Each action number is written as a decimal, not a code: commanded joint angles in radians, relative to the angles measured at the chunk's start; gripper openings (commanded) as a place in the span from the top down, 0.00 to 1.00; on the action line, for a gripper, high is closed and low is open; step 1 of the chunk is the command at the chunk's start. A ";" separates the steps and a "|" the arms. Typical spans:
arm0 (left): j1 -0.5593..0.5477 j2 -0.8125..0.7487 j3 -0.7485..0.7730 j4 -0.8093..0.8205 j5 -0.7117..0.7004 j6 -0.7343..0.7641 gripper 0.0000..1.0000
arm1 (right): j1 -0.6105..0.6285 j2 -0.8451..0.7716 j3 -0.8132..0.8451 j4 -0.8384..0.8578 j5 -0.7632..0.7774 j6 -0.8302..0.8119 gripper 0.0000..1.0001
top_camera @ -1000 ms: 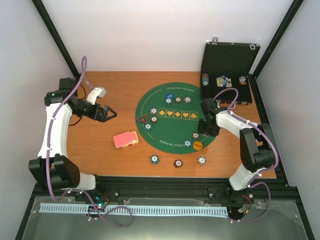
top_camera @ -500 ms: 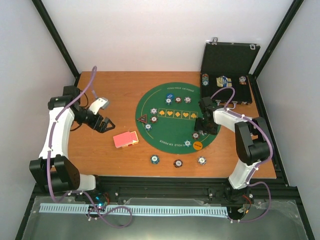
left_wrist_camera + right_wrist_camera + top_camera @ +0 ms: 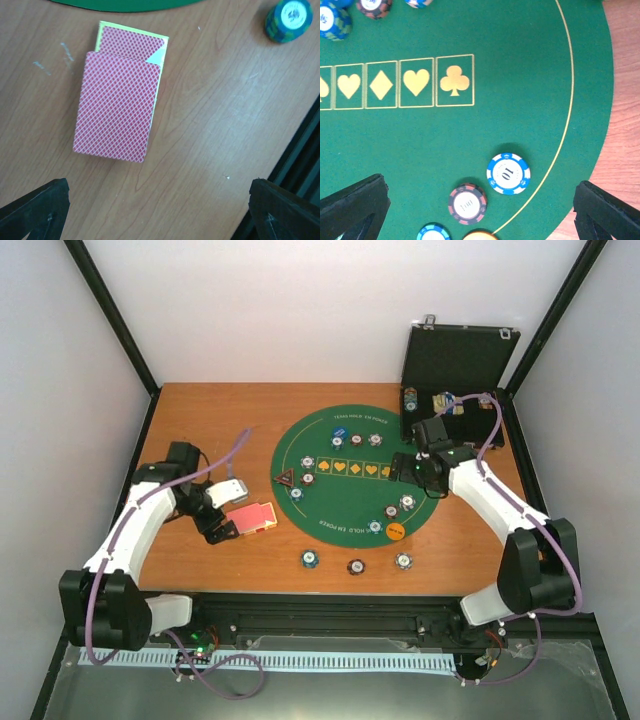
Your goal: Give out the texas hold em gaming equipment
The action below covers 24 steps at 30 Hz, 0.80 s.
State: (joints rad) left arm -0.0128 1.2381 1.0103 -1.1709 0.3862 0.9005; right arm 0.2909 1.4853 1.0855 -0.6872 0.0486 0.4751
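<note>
— Where does the deck sit?

— The red-backed cards (image 3: pixel 117 100) lie face down on the bare surface (image 3: pixel 200 420), in its left half, just off the near-left edge of the green mat (image 3: pixel 345 502). The left claw (image 3: pixel 159 195) hovers just beside them, jaws spread wide, nothing held.

— And the other arm?

— The right claw (image 3: pixel 480 184) hangs over the mat's right side, also spread wide and empty. A blue-and-white chip (image 3: pixel 508 173) and a red-grey chip (image 3: pixel 467 204) lie on the felt beneath it, untouched.

— So the cards look like the step in hand. How to do it well?

— The stack isn't square — the top block is offset, and a white corner and a yellowish edge of the lower part show toward the mat. I'd set the fingers across the long sides, where both layers overlap, and come down level so the tips meet the wood without tipping the pile. Close slowly; a fast pinch may fan the cards or lift only the top ones.

— Anything nearby to mind?

— A blue-green chip (image 3: pixel 289 20) sits near the deck, toward the surface's near edge. Keep the wrist clear of it.
</note>
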 commanded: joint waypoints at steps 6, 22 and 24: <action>-0.117 0.031 -0.076 0.221 -0.208 0.066 0.00 | 0.030 -0.098 0.002 -0.034 -0.103 -0.032 0.00; -0.172 0.136 -0.115 0.282 -0.227 0.092 0.00 | 0.307 -0.046 0.083 -0.015 -0.112 0.010 0.00; -0.174 0.143 -0.129 0.308 -0.229 0.094 0.00 | 0.321 -0.043 0.082 -0.009 -0.123 0.014 0.00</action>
State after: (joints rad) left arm -0.1738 1.3666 0.8963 -0.9127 0.1509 0.9627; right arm 0.5858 1.4315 1.1492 -0.7063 -0.0650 0.4644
